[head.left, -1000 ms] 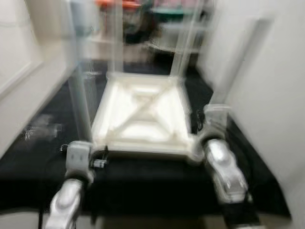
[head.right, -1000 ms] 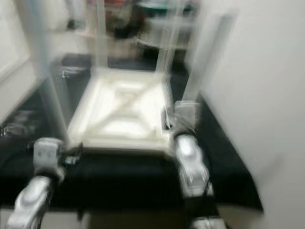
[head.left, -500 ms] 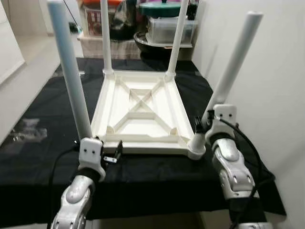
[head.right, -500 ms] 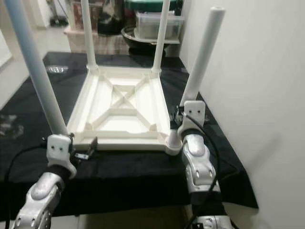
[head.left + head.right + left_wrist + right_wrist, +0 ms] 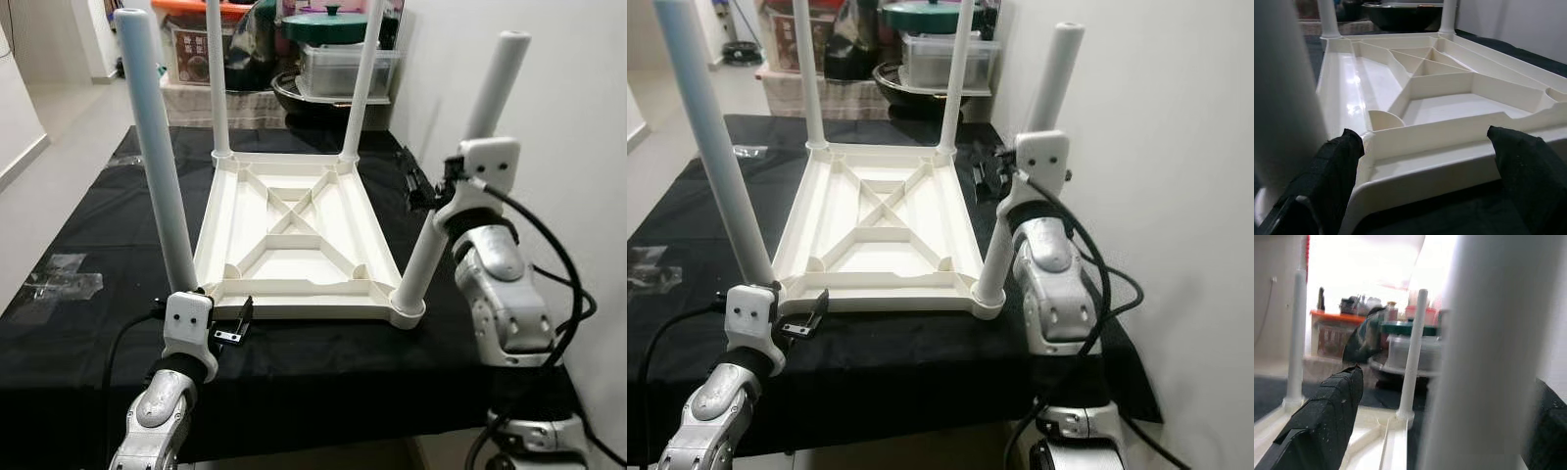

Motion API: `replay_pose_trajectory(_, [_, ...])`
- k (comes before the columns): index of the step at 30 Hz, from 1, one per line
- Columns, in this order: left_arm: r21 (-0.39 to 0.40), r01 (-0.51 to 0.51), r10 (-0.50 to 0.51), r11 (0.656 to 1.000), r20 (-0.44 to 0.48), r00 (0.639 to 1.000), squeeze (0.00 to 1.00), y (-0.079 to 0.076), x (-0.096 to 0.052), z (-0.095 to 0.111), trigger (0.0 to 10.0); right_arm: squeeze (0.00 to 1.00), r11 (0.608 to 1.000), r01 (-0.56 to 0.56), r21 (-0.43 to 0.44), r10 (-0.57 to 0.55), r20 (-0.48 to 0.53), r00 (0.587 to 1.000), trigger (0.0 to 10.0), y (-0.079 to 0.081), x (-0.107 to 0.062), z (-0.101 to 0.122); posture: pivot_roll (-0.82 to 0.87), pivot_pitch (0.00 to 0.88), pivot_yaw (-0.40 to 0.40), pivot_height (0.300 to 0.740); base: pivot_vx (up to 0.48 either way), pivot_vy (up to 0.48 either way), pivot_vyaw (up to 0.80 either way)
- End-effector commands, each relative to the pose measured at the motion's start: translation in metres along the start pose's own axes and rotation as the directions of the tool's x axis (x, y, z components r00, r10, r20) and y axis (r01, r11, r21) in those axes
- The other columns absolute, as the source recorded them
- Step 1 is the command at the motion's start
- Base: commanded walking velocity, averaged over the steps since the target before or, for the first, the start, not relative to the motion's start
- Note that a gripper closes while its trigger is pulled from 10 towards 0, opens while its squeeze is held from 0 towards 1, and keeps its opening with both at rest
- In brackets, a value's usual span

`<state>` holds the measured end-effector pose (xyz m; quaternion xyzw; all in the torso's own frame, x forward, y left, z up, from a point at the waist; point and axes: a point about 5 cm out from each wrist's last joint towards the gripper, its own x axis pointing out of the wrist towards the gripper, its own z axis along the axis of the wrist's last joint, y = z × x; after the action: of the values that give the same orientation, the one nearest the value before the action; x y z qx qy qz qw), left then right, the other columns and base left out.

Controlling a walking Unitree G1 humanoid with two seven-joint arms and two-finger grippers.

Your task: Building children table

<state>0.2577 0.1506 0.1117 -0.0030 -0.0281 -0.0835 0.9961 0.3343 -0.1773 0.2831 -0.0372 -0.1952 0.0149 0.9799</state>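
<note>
Four legs stand up from the table, which lies upside down at frame centre on a black cloth.

Left gripper, lower left of the eye view, hangs w/ fingers spread wide at the near rim beside the near-left leg; nothing held.

Right gripper, right of centre, straddles the near-right leg approx. mid-height. That leg sits between the fingers; contact can't be told.

Handling, as judged:
- White moulded plastic; prob. light and stiff.
- Glossy surface, likely slick under the pads.
- Near-right leg leans outward only by perspective; seated like the others.
- Best hold: low on a leg near its socket, or on the ribbed rim.

Bins and pot sit upper centre.
</note>
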Motion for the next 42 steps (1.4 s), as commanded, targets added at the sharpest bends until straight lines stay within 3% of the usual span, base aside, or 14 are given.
replay_pose_trajectory(1, [0.003, 0.012, -0.012, 1.000, -0.014, 1.000, 0.00, -0.003, 0.001, -0.005, 10.0, 0.00, 0.999, 0.020, 0.041, -0.022, 0.046, 0.999, 10.0, -0.011, 0.005, 0.017, -0.02, 0.000, -0.095, 0.740, 0.000, 0.000, 0.00])
replay_pose_trajectory(15, [0.004, 0.023, -0.023, 1.000, -0.022, 1.000, 0.00, -0.005, 0.001, -0.006, 10.0, 0.00, 0.996, 0.030, 0.089, -0.038, 0.089, 0.995, 10.0, -0.033, 0.014, 0.040, -0.03, 0.000, -0.090, 0.740, 0.000, 0.000, 0.00])
replay_pose_trajectory(16, [0.004, 0.024, -0.024, 1.000, -0.022, 0.999, 0.00, -0.005, 0.001, -0.006, 10.0, 0.00, 0.994, 0.022, 0.110, -0.031, 0.076, 0.997, 4.5, -0.033, 0.015, 0.039, -0.02, 0.000, -0.094, 0.740, 0.000, 0.000, 0.00])
replay_pose_trajectory(17, [0.005, 0.025, -0.024, 1.000, -0.022, 0.999, 0.00, -0.005, 0.002, -0.007, 10.0, 0.00, 0.991, 0.018, 0.131, -0.027, 0.067, 0.997, 1.8, -0.033, 0.016, 0.038, -0.02, 0.000, -0.094, 0.740, 0.000, 0.000, 0.00])
replay_pose_trajectory(18, [0.005, 0.025, -0.024, 1.000, -0.022, 0.999, 0.00, -0.005, 0.002, -0.007, 10.0, 0.00, 0.991, 0.018, 0.131, -0.027, 0.067, 0.997, 1.8, -0.033, 0.016, 0.038, -0.02, 0.000, -0.094, 0.740, 0.000, 0.000, 0.00])
replay_pose_trajectory(19, [0.006, 0.024, -0.024, 1.000, -0.023, 0.999, 0.00, -0.005, 0.002, -0.007, 10.0, 0.00, 0.989, 0.019, 0.146, -0.028, 0.060, 0.998, 0.0, -0.033, 0.016, 0.036, -0.02, 0.000, -0.094, 0.740, 0.000, 0.000, 0.00])
replay_pose_trajectory(27, [0.007, 0.022, -0.021, 1.000, -0.027, 0.999, 0.00, -0.004, 0.001, -0.008, 10.0, 0.00, 0.961, 0.061, 0.271, -0.054, -0.034, 0.998, 0.0, -0.033, 0.019, 0.022, -0.02, 0.000, -0.097, 0.740, 0.000, 0.000, 0.00])
replay_pose_trajectory(30, [0.008, 0.021, -0.021, 1.000, -0.028, 0.999, 0.00, -0.004, 0.001, -0.008, 10.0, 0.00, 0.909, 0.137, 0.394, -0.083, -0.152, 0.985, 0.0, -0.034, 0.019, 0.006, -0.01, 0.000, -0.099, 0.740, 0.000, 0.000, 0.00])
replay_pose_trajectory(34, [0.007, 0.020, -0.020, 1.000, -0.029, 0.999, 0.00, -0.005, 0.000, -0.008, 10.0, 0.00, 0.725, 0.372, 0.580, -0.141, -0.404, 0.904, 0.0, -0.038, 0.011, -0.034, -0.01, 0.000, -0.102, 0.740, 0.000, 0.000, 0.00])
replay_pose_trajectory(35, [0.007, 0.020, -0.020, 1.000, -0.029, 0.999, 0.00, -0.005, 0.000, -0.008, 10.0, 0.00, 0.725, 0.372, 0.580, -0.141, -0.404, 0.904, 0.0, -0.038, 0.011, -0.034, -0.01, 0.000, -0.102, 0.740, 0.000, 0.000, 0.00])
replay_pose_trajectory(36, [0.006, 0.019, -0.019, 1.000, -0.028, 0.999, 0.00, -0.005, 0.000, -0.008, 10.0, 0.00, 0.626, 0.465, 0.626, -0.137, -0.499, 0.856, 0.0, -0.036, 0.005, -0.053, -0.01, 0.000, -0.102, 0.740, 0.000, 0.000, 0.00])
replay_pose_trajectory(37, [0.006, 0.019, -0.019, 1.000, -0.028, 0.999, 0.00, -0.005, 0.000, -0.008, 10.0, 0.00, 0.626, 0.465, 0.626, -0.137, -0.499, 0.856, 0.0, -0.036, 0.005, -0.053, -0.01, 0.000, -0.102, 0.740, 0.000, 0.000, 0.00])
replay_pose_trajectory(39, [0.004, 0.020, -0.020, 1.000, -0.028, 0.999, 0.00, -0.005, 0.000, -0.008, 10.0, 0.00, 0.495, 0.578, 0.648, -0.109, -0.614, 0.782, 0.0, -0.030, -0.007, -0.079, -0.01, 0.000, -0.102, 0.740, 0.000, 0.000, 0.00])
replay_pose_trajectory(42, [0.002, 0.022, -0.022, 1.000, -0.029, 0.999, 0.00, -0.006, 0.000, -0.008, 10.0, 0.00, 0.444, 0.620, 0.647, -0.094, -0.654, 0.750, 0.0, -0.026, -0.013, -0.090, -0.01, 0.000, -0.102, 0.740, 0.000, 0.000, 0.00])
